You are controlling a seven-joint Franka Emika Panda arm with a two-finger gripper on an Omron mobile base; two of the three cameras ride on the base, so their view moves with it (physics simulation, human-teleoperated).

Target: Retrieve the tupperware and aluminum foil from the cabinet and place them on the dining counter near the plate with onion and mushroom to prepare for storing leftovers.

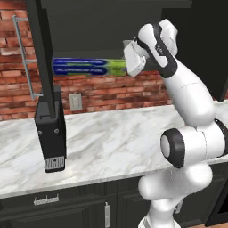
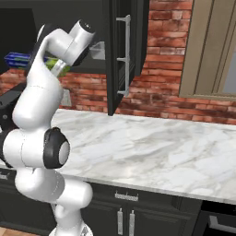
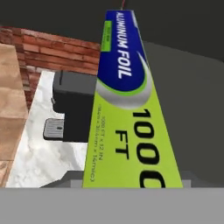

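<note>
The cabinet (image 1: 111,26) stands open above the marble worktop (image 1: 111,142), its door (image 1: 44,49) swung out edge-on at the left of the opening and hemming that side. The aluminum foil (image 1: 87,67) is held in the air, its lime-green end in the robot's hand. Under the door a black appliance (image 1: 51,133) stands on the worktop. From the right base camera a second door (image 2: 122,50) juts out beside the arm, while the worktop beyond it lies bare, with wide room to pass
</note>
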